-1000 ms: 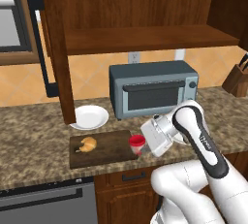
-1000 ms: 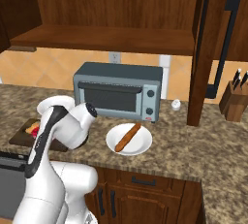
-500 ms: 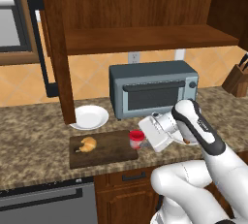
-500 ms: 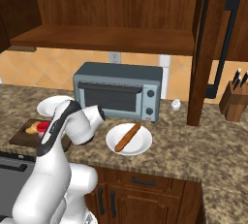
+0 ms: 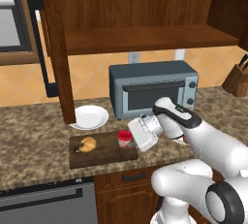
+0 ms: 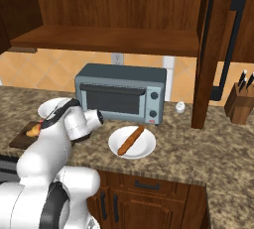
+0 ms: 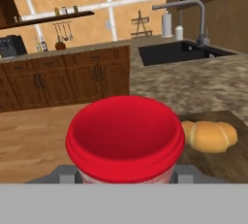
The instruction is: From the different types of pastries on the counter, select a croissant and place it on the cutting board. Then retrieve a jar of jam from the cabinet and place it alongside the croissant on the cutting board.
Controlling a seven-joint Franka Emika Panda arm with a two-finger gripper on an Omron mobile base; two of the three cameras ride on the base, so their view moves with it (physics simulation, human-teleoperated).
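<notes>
Left base view: granite counter [image 5: 29,155] bears cutting board [image 5: 104,154], toaster oven [image 5: 152,88].

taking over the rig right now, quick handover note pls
Gripper: shut on the small red-lidded jar of jam, held at the right end of the dark brown wooden cutting board.
Small golden curled croissant: already on the board, left part.
Long orange-brown stick pastry: on its white plate, untouched.
Done: croissant placed, jam fetched from the cabinet.
Left: whether the jar's base touches the board is unclear; set it down beside the croissant, release, back off.
</notes>
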